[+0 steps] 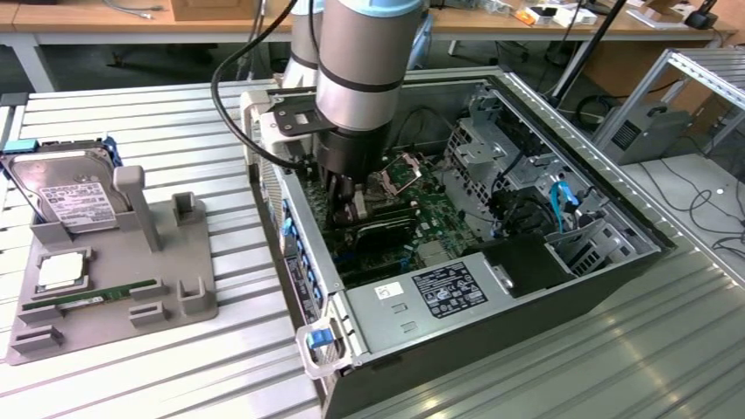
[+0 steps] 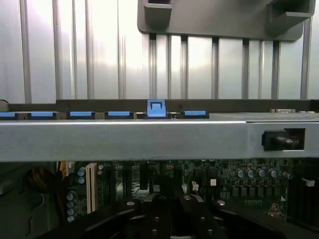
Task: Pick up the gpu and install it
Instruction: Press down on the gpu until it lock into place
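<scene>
Gripper [image 1: 347, 209] reaches down inside the open computer case [image 1: 605, 188], centre of the exterior view, fingers clenched together over the green motherboard [image 1: 437, 214]. Just below the fingertips a dark flat card, apparently the gpu [image 1: 382, 237], lies in the board; whether the fingers grasp it I cannot tell. Left of frame: grey holder tray [image 1: 174, 279] with a hard drive [image 1: 70, 196] standing in it and a memory stick [image 1: 87, 298] standing on edge.

Wrist view: gripper [image 2: 169, 211] at bottom centre, fingers shut, above the motherboard [image 2: 224, 177]. Case wall [image 2: 124, 139] crosses mid-frame; blue latch [image 2: 156, 108] above it; tray [image 2: 224, 20] at top.
</scene>
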You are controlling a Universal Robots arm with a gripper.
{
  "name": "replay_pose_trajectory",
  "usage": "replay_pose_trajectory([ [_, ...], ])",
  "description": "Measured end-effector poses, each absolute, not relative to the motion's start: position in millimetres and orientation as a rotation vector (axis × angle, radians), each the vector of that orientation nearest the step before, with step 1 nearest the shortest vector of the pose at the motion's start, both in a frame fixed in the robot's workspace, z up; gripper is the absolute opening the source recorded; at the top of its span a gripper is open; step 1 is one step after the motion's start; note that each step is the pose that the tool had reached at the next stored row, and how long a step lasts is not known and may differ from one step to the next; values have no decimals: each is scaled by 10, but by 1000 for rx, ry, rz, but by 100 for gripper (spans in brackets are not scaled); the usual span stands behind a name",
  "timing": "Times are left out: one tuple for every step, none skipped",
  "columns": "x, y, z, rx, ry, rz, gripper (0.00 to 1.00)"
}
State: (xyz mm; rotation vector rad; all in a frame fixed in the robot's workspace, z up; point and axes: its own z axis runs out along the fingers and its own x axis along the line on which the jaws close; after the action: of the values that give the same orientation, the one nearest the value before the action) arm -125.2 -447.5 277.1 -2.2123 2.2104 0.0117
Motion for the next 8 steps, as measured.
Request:
replay_pose_trajectory([
  [-1271,-4470,2746,-2212,2211,12,11],
  [-1280,-4465,2729,-2212,2211,12,11],
  [-1291,-4463,2714,-2212,2210,12,11],
  [-1333,-4463,2713,-2212,2210,12,11],
  [-1362,-4467,2712,-2212,2210,12,11],
  [-1382,-4472,2712,-2212,2210,12,11],
  [-1390,-4476,2712,-2212,2210,13,11],
  [-1391,-4480,2711,-2212,2210,13,11],
])
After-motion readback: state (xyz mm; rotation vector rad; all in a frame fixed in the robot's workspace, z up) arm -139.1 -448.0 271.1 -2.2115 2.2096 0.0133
